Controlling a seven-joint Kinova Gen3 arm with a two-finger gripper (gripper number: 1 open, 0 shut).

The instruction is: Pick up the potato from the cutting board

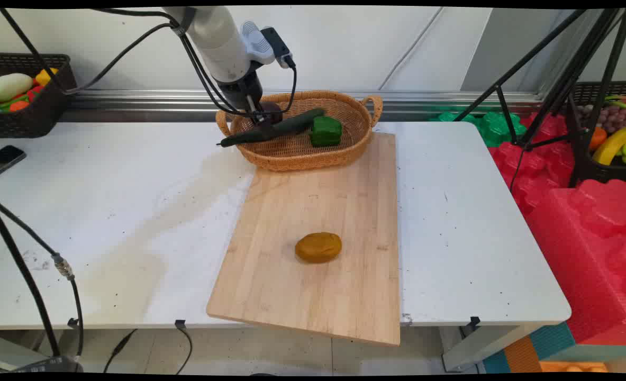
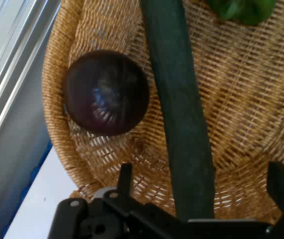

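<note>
The fingers (image 2: pixel 202 194) stand wide apart astride one cucumber (image 2: pixel 179 109) in the wicker basket (image 1: pixel 344 153), gripping nothing. Only the hand view shows clearly one dark red onion (image 2: pixel 106 92) at the cucumber's nine o'clock; one green pepper (image 1: pixel 325 130) lies opposite.

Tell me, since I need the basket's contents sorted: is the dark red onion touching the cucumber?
Apart. The hand view shows a strip of bare wicker between the onion and the cucumber inside the basket.

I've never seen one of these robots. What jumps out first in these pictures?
The claw hangs over the left end of a wicker basket at the table's far side, its fingers spread to either side of a long dark green cucumber. Beside the cucumber lie a dark purple onion and a green pepper. Nearer, a brown potato sits alone on a wooden board.
</note>
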